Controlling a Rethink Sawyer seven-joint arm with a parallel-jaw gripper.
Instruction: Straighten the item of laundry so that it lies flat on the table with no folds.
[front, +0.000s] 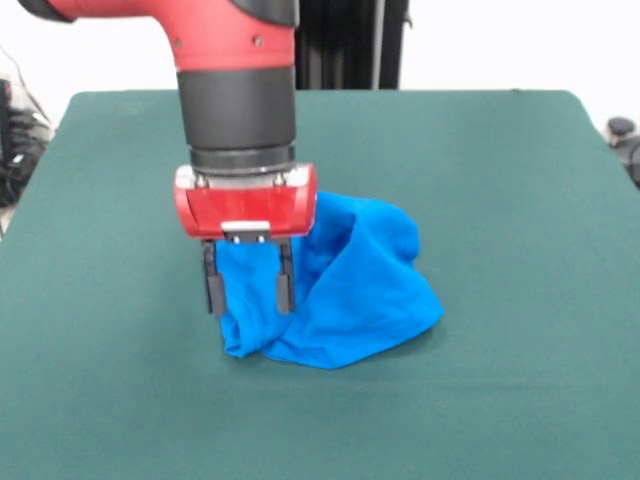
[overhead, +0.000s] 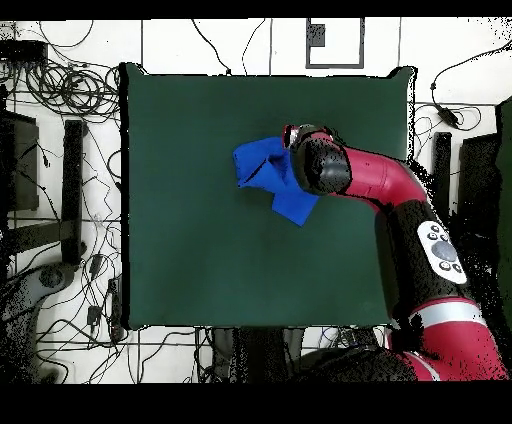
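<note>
The item of laundry (front: 360, 290), a bright blue shirt, lies bunched and folded in a heap near the middle of the green table (front: 500, 180). My gripper (front: 248, 292) points down at a tilt over the heap's left end. It is open, its two black fingers (front: 212, 285) are spread apart, and blue cloth shows between them. From overhead the item of laundry (overhead: 262, 166) sticks out to the left of the red wrist, which hides the gripper and part of the cloth on the table (overhead: 180, 250).
Bare green table top surrounds the heap on every side. Tangled cables (overhead: 60, 80) and black stands (overhead: 72, 170) lie on the floor around the table. A small black object (front: 622, 130) sits beyond the table's right edge.
</note>
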